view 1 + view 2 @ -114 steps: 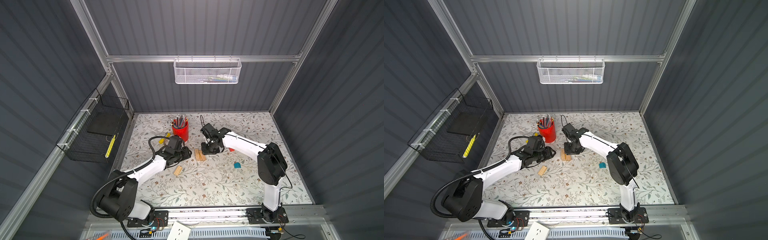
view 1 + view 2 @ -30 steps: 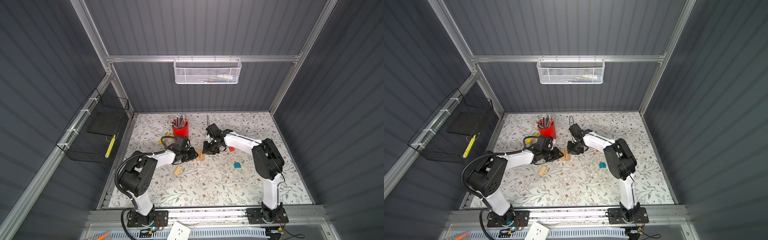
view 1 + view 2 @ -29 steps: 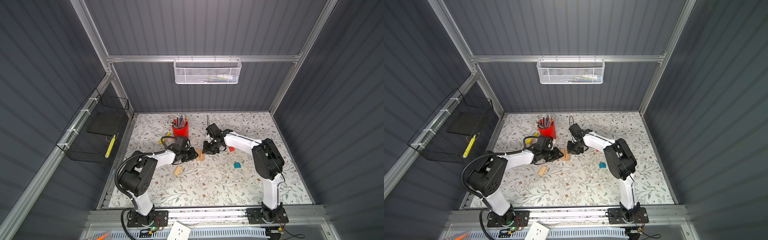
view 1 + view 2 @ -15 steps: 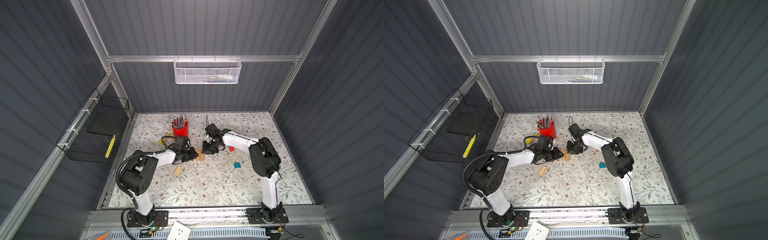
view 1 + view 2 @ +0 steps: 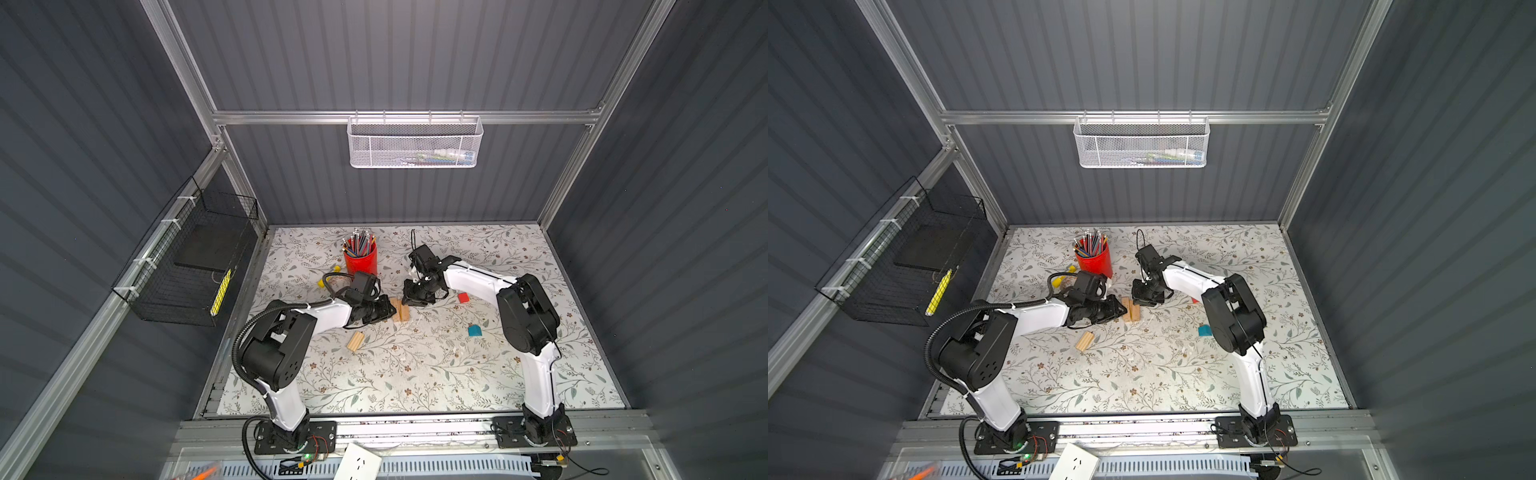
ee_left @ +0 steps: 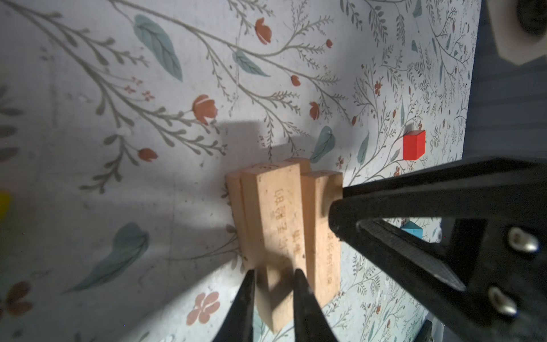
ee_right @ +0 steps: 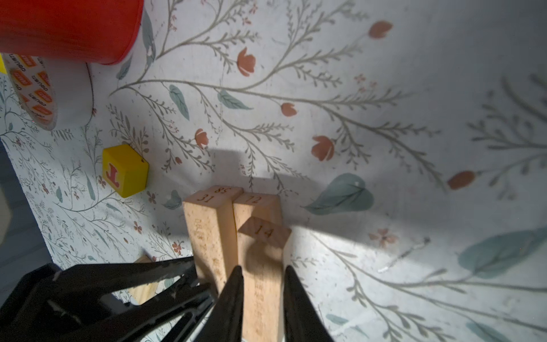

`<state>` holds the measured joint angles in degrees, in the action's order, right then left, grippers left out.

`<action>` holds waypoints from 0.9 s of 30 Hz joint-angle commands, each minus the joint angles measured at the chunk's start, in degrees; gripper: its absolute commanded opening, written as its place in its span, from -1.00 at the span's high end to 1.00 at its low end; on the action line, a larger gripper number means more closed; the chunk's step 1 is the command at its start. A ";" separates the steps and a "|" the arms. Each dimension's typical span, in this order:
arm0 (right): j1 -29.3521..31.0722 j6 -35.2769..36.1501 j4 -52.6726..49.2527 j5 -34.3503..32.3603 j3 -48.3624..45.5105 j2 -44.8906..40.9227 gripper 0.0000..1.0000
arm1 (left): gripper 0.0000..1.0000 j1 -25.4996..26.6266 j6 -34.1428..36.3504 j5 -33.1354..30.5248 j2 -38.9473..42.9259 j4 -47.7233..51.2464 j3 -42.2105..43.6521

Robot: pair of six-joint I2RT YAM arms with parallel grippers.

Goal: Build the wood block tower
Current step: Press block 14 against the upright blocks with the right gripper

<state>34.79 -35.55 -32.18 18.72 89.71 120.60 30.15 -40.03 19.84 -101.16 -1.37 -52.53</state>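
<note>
Left arm: elbow folded, forearm low, reaching right; left gripper (image 6: 274, 271) pinches the neighbouring plank (image 6: 275, 213).
Right arm: bent inward; right gripper (image 7: 262, 268) straddles plank 14 (image 7: 263, 234), not yet closed.
Plank stack (image 5: 401, 310): mid-tabletop, before the red cup (image 5: 360, 259).
Change: left elbow swung inward; stack unmoved.

I am seeing the teal block (image 6: 412, 231) mostly hiding behind the right gripper (image 6: 339, 204), the red cup (image 7: 68, 29) running off the right wrist view's edge, the red block (image 5: 1195, 300) sitting nearly hidden behind the right arm (image 5: 1233, 316), and the planks (image 5: 401, 309) looking too small to count in both top views
</note>
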 commanded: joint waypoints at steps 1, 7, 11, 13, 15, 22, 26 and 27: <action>-0.30 0.45 -0.07 2.33 1.47 1.22 0.48 | 0.53 -0.46 1.62 1.08 -1.15 1.54 -1.47; -0.27 0.19 -0.09 2.67 2.64 1.72 0.48 | 0.53 -0.44 1.77 0.91 -1.05 1.79 -1.35; -0.30 0.21 -0.96 1.40 2.26 -0.08 0.47 | 0.53 -0.42 1.75 0.60 -0.96 1.89 -1.51; -0.30 0.26 -0.86 1.08 0.40 -2.21 0.45 | 0.53 -0.44 1.74 0.58 -0.96 1.90 -1.59; -0.26 0.81 -0.86 1.06 -1.97 -4.41 0.44 | 0.53 -0.44 1.83 0.64 -0.95 2.07 -1.60; 0.24 0.21 1.96 1.38 -12.71 -11.11 0.43 | 0.53 -0.44 1.97 1.04 -1.31 2.09 -1.68; 2.23 0.71 3.06 1.28 -15.45 -11.70 0.44 | 0.53 -0.44 2.29 0.64 -1.05 2.37 -1.28; 2.34 0.42 3.23 1.23 -15.74 -11.61 0.45 | 0.53 -0.49 2.45 0.63 -0.97 2.55 -1.30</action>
<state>35.97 -35.55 -29.74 20.16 75.29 109.06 30.15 -39.20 19.81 -101.16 -1.10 -52.69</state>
